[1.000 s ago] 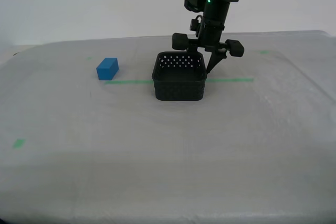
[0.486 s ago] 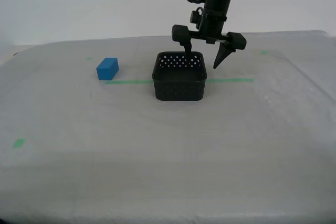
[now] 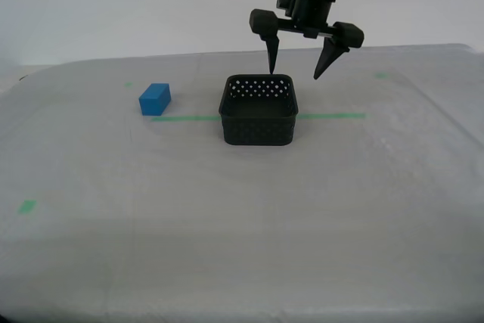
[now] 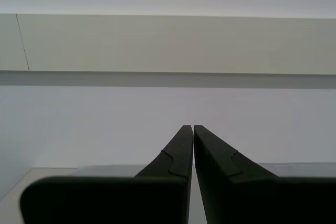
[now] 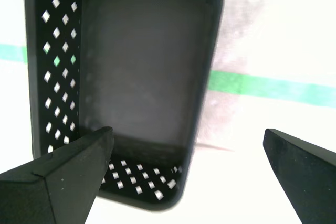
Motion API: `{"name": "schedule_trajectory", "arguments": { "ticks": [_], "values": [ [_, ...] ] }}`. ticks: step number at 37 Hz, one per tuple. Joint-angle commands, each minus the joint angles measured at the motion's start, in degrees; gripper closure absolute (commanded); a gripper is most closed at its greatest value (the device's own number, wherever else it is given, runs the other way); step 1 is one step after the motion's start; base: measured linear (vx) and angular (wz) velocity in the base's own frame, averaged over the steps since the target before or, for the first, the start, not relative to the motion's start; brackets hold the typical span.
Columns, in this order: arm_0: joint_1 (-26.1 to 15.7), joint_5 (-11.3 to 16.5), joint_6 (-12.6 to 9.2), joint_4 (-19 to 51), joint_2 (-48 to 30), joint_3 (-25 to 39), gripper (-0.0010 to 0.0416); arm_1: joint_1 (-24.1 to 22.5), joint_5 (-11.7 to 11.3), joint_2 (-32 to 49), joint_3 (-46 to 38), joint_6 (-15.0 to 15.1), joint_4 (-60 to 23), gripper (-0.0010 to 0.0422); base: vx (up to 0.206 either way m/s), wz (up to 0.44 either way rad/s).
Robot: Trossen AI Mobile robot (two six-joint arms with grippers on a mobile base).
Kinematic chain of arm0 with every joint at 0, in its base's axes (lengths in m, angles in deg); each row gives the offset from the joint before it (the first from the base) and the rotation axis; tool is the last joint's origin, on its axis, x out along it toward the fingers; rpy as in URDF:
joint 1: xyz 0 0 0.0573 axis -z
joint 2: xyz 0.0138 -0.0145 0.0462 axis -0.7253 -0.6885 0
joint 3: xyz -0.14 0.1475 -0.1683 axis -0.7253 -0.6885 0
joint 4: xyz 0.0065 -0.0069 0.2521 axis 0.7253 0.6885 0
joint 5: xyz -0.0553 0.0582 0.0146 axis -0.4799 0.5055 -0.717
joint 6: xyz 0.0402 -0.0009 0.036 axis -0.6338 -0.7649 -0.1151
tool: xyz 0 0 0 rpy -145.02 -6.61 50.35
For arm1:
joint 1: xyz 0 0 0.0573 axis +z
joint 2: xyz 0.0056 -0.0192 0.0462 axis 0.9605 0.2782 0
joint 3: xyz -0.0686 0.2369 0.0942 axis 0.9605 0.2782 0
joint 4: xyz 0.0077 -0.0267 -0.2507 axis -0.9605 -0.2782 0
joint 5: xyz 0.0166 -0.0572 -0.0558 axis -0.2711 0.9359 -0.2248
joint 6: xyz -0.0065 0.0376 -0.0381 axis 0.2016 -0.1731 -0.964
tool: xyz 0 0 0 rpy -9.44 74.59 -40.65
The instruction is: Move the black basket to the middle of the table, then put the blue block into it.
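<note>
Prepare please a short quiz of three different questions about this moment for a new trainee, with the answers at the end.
1. True or false: the small bright-blue rectangular block lies inside the black perforated plastic basket.
2. What does the basket sit on top of? A) a thin green tape line B) a red mat C) a plate
3. Fill in: my first gripper hangs above the basket with its jaws ____.

Key:
1. False; the block rests on the whitish-grey cloth table, toward the exterior view's left of the basket, and the basket is empty.
2. A
3. open; my second gripper is shut.
</note>
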Motion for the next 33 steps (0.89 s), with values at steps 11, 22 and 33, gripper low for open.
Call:
{"name": "schedule_trajectory", "arguments": {
  "ticks": [11,22,33],
  "values": [
    [0.0,-6.5,1.6,7.0,6.8,0.0,0.0005,0.0,0.0,0.0,-0.1,0.1,0.3,0.0412,0.000,0.000],
    [0.9,-11.3,4.1,12.4,10.2,0.0,0.0005,0.0,0.0,0.0,-0.1,0.1,0.3,0.0412,0.000,0.000],
    [2.9,-12.1,5.2,12.9,14.2,0.0,0.0005,0.0,0.0,0.0,-0.1,0.1,0.3,0.0412,0.000,0.000]
  ]
}}
